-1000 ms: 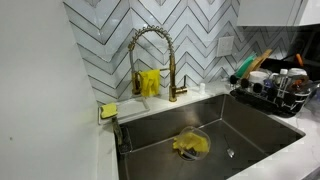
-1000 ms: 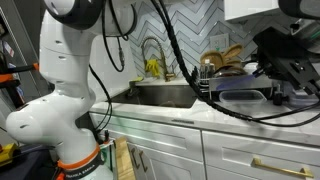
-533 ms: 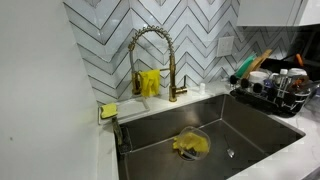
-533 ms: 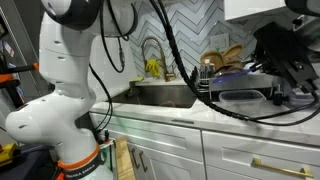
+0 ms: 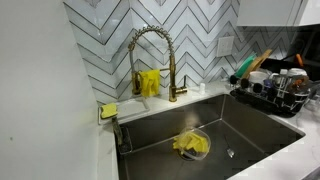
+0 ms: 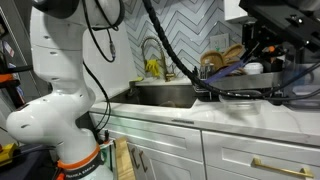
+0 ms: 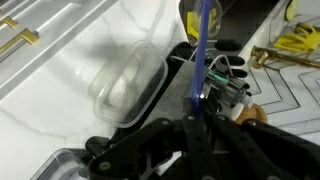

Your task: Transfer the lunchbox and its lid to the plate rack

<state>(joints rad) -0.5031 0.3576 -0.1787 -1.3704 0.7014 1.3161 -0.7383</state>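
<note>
My gripper comes in from the bottom of the wrist view and is shut on a thin bluish-purple plastic piece, the lid seen edge-on, held upright in the air. In an exterior view its purple edge hangs beside the black wire plate rack. The plate rack lies just beyond the fingertips and stands right of the sink. A clear rounded plastic piece, which I take for the lunchbox, rests on the white counter to the left of the gripper.
A steel sink basin holds a yellow cloth under a gold faucet. Green- and wooden-handled utensils stick up from the rack. Gold cabinet handles run below the counter's front edge. The robot's white base stands left.
The arm has risen and swung toward the rack, and the purple piece has gone up from the counter with it. The clear piece stayed on the counter.
</note>
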